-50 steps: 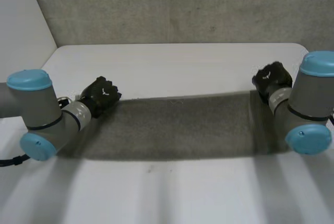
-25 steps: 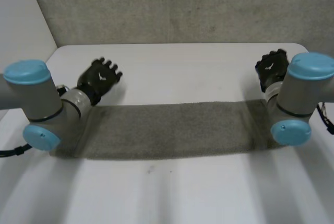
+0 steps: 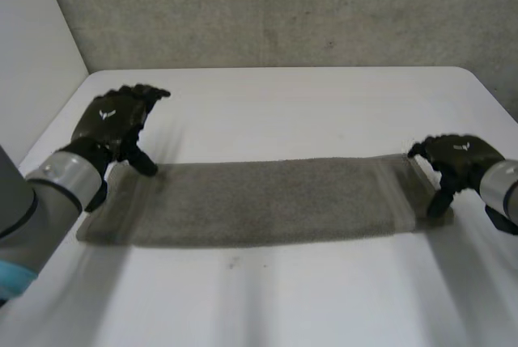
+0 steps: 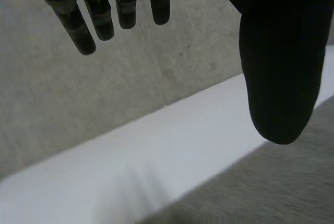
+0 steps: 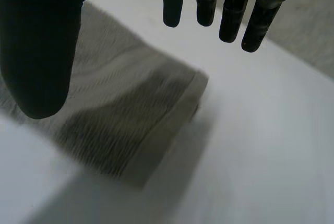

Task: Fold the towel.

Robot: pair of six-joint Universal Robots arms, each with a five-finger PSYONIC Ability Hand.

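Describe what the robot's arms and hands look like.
The left hand and the right hand are both black, with slim segmented fingers, a thick rounded thumb and a small white mark on the back. Each sits on a round silvery-grey wrist. The left arm is a grey tube with a light-blue cap at its joint.

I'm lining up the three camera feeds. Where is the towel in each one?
Head view: the towel lies flat across the table, with the left hand at one end and the right hand at the other.
Left wrist view: the towel lies past the left hand's thumb.
Right wrist view: the towel's hemmed end lies beneath the right hand.
Shared landmark: the white table.
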